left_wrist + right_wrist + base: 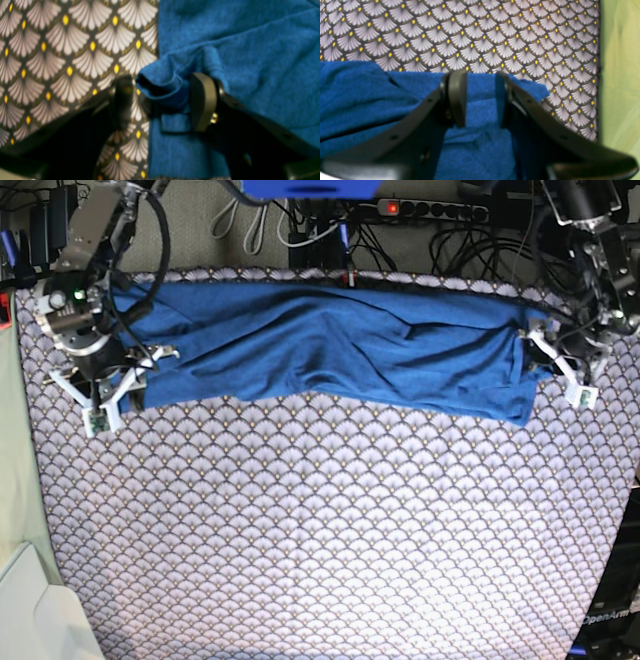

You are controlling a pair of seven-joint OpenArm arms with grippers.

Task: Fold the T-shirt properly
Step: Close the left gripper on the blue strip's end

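Observation:
The blue T-shirt [330, 345] lies as a long, wrinkled band across the far part of the table. My left gripper [562, 368] is at the shirt's right end in the base view. In the left wrist view, that gripper [162, 100] stands open around a curled fold of the shirt's edge [160, 85], with a thin gap beside one finger [122, 100]. My right gripper [108, 385] is at the other end. In the right wrist view it [480, 100] is open astride the shirt's edge [357, 95], with blue fabric showing between its fingers.
A grey-white scallop-patterned cloth [320, 530] covers the table. Cables and a power strip [430, 210] run along the back edge. A pale green surface [620, 75] borders the cloth beside the right arm. A white object [30, 610] sits at the near left corner.

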